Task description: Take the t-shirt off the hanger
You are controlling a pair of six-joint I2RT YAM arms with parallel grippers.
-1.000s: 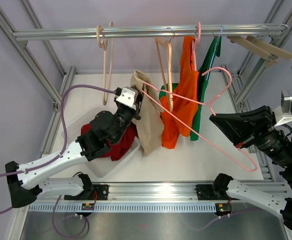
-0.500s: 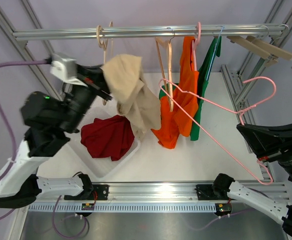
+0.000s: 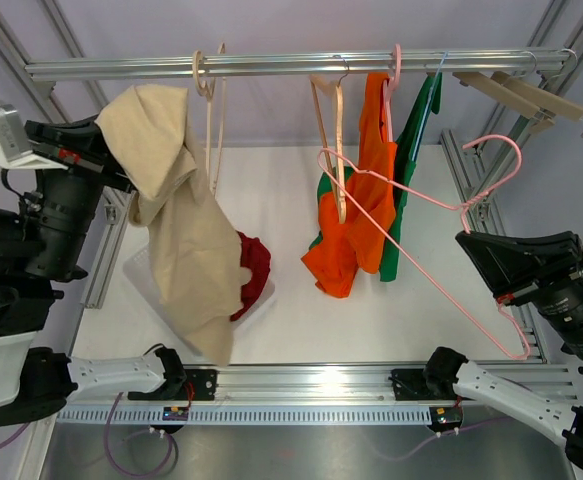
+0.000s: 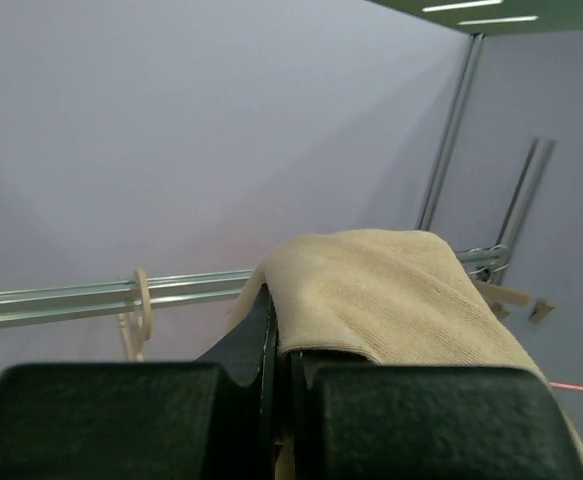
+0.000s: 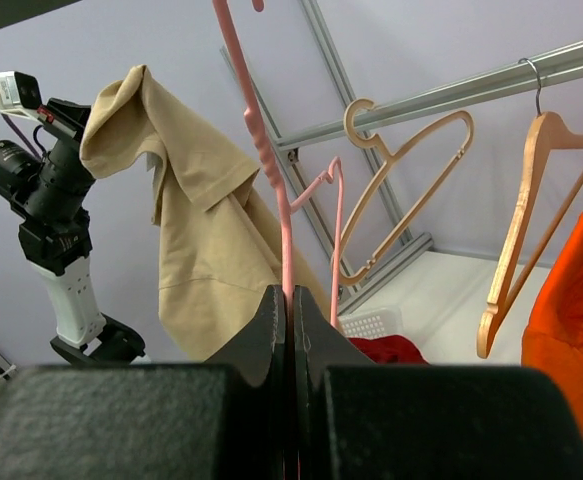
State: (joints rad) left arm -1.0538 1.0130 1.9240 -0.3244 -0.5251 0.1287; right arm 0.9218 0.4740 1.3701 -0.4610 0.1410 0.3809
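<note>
Fingers of the left arm (image 4: pixel 243 348) are way up high on the far left, clamped on a fold of the beige cotton t-shirt (image 3: pixel 186 250). The shirt is clear of any hanger and just dangles from them. From the top view its lower part covers most of the white plastic basket (image 5: pixel 369 323) on the bench (image 3: pixel 291 200), with a bit of crumpled dark red garment (image 3: pixel 253 262) poking out beside it. Behind the shirt, a bare pale wooden hanger (image 3: pixel 209 130) hangs on the metal rail (image 3: pixel 271 66). Further along the rail there's an orange garment (image 3: pixel 356 230) with a green one (image 3: pixel 423 120) right next to it. The thin pink wire hanger (image 3: pixel 464 206) is bare, tilted and off the rail, and the right fingers (image 5: pixel 266 330) are pinching one side of it.
</note>
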